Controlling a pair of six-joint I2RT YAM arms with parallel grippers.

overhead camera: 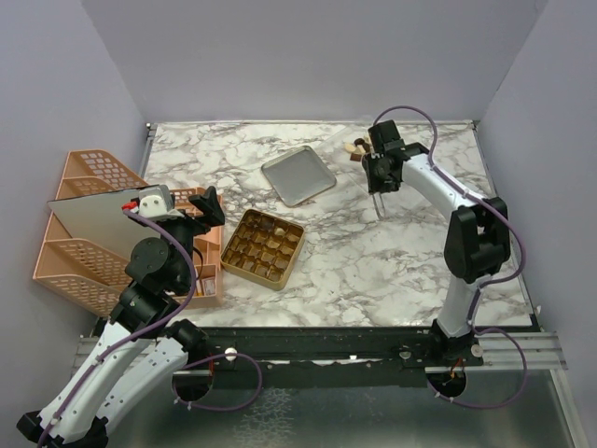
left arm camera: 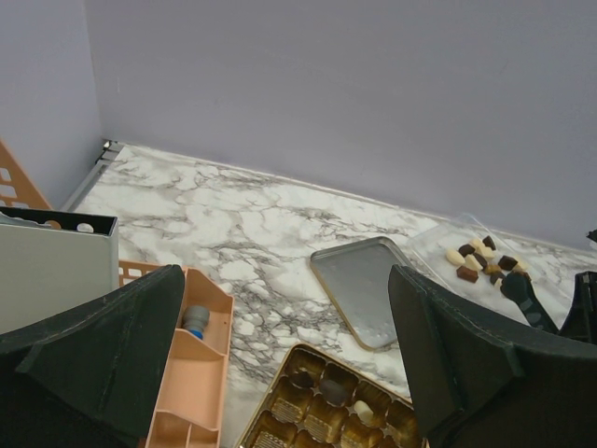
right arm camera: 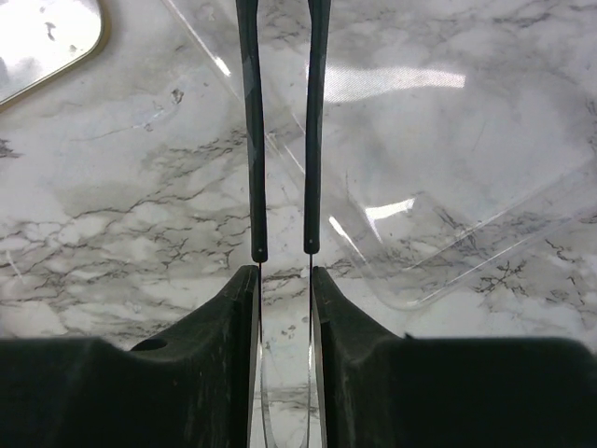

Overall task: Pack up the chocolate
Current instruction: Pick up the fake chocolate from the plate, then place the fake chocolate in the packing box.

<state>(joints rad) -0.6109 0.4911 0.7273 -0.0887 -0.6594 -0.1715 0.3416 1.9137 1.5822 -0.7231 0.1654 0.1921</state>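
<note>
My right end effector [overhead camera: 375, 191] hangs at the edge of the clear sheet [right arm camera: 448, 168] where the chocolate [overhead camera: 354, 149] sits heaped at the back right of the counter [overhead camera: 373, 271]. Its fingers are a slim gap apart with a pair of tongs in them, so I reckon it's set to pinch one small piece. The left end effector [left arm camera: 286, 280] is released wide and empty beside the orange organizer [overhead camera: 89, 168], clear of that lane. The upturned lid [overhead camera: 298, 175] lies between the heap and the tray [overhead camera: 292, 261], so I'd guess a carry has to go over it.
</note>
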